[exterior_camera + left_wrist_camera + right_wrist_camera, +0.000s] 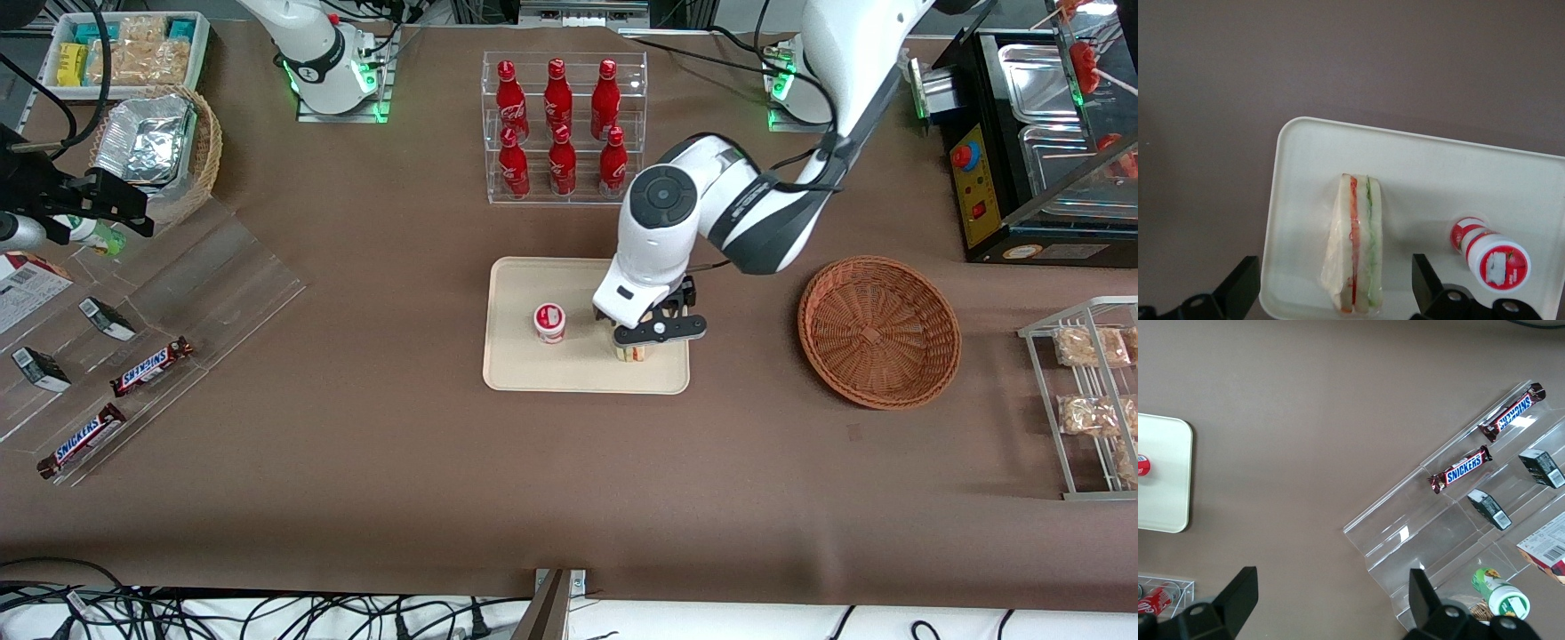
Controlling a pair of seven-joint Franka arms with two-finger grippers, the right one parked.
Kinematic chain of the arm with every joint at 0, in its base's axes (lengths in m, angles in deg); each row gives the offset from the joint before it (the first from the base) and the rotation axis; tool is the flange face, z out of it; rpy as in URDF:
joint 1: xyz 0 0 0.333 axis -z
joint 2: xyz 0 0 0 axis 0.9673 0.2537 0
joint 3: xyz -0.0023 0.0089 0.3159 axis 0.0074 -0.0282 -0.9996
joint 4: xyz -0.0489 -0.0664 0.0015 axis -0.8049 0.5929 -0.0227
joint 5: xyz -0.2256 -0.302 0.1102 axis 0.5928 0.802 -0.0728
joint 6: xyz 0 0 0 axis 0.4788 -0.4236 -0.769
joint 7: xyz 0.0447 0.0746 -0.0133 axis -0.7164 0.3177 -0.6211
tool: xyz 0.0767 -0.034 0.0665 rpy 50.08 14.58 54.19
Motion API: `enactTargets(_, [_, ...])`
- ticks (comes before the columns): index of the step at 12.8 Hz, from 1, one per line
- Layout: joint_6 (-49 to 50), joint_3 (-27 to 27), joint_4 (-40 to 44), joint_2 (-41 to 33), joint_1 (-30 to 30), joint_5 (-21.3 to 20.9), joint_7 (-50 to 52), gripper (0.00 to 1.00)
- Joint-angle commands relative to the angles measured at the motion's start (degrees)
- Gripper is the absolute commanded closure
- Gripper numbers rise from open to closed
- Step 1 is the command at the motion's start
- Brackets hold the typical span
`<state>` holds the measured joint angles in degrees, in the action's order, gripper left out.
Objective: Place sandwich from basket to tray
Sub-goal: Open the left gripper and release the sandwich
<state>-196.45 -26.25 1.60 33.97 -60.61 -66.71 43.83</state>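
Sandwich [1355,248] down on tray [1425,173], standing on edge in tray's right half, about midway front to back, beside small red-lidded pot [1491,255]; basket [878,331] emptied; hand [647,342] directly above sandwich, fingers [1239,285] spread apart, not touching; transfer judged done, retreat left.

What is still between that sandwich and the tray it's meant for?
Nothing visible. The sandwich already lies on the tray, beside a small red-and-white cup. The pincer hangs right over it, fingers open on either side, not touching. The basket sits empty.
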Motion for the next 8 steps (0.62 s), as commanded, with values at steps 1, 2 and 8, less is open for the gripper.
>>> enactTargets(1, [7.32,0.39,-0.95,-7.14,-5.44,6.67,-10.08,0.00])
enactTargets(2, [9.53,0.30,-1.03,-9.51,-7.21,7.48,-12.98,0.00])
enactTargets(8, [18.24,0.30,-0.08,-15.51,-19.24,8.19,-23.11,0.00])
